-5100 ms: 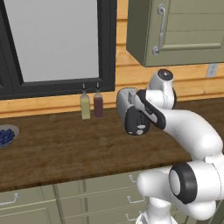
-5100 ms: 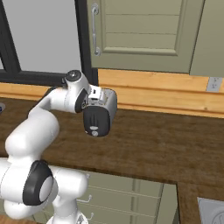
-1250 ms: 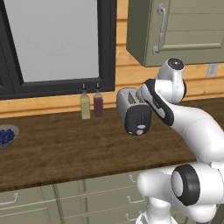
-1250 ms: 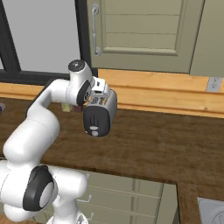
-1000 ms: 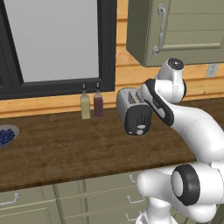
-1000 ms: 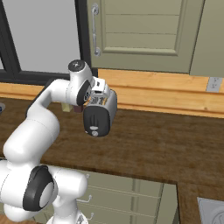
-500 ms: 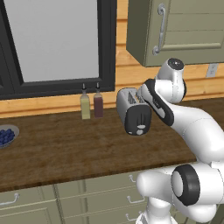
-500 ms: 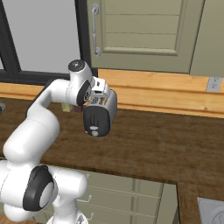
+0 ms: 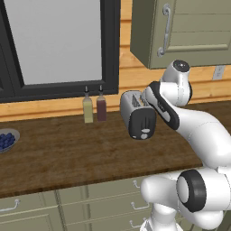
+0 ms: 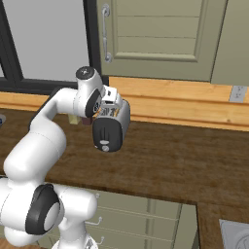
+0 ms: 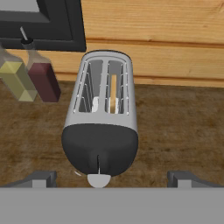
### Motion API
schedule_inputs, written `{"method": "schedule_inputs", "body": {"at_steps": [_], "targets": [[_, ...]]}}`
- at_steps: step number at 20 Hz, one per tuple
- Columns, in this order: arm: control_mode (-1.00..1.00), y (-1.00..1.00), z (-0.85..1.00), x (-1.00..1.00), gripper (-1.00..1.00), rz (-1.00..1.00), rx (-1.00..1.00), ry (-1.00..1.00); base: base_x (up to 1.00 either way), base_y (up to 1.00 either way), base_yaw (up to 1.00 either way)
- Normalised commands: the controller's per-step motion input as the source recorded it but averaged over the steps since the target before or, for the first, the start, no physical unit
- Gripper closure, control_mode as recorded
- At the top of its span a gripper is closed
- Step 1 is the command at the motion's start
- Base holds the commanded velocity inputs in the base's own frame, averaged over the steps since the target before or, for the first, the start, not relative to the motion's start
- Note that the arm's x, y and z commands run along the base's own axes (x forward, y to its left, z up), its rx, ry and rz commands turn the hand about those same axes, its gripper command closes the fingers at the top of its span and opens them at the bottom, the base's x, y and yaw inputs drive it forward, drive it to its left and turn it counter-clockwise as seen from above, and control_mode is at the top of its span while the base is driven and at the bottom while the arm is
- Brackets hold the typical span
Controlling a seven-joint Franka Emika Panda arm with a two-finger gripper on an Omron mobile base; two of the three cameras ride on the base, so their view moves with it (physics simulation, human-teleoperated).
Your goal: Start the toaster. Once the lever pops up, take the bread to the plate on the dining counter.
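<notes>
On the wood counter [image 9: 67, 153], the toaster [image 11: 101, 131] sat center frame; the empty gripper [image 11: 109, 178] stayed wide open, unmoved above it.

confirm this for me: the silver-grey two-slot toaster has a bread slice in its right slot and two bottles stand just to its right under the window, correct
Not quite. The two bottles stand to the left of the silver-grey two-slot toaster, not its right; the hand view shows them there, and so does the left base view. The rest holds: the pale bread slice sits in the right slot.
</notes>
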Motion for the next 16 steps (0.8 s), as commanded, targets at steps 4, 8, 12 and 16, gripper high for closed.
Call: {"method": "schedule_inputs", "body": {"at_steps": [4, 8, 12, 16], "targets": [[-1.00, 0.00, 0.00, 0.00, -1.00, 0.00, 0.00, 0.00, 0.00, 0.00, 0.00], [-1.00, 0.00, 0.00, 0.00, -1.00, 0.00, 0.00, 0.00, 0.00, 0.00, 0.00], [-1.00, 0.00, 0.00, 0.00, -1.00, 0.00, 0.00, 0.00, 0.00, 0.00, 0.00], [-1.00, 0.00, 0.00, 0.00, -1.00, 0.00, 0.00, 0.00, 0.00, 0.00, 0.00]]}}
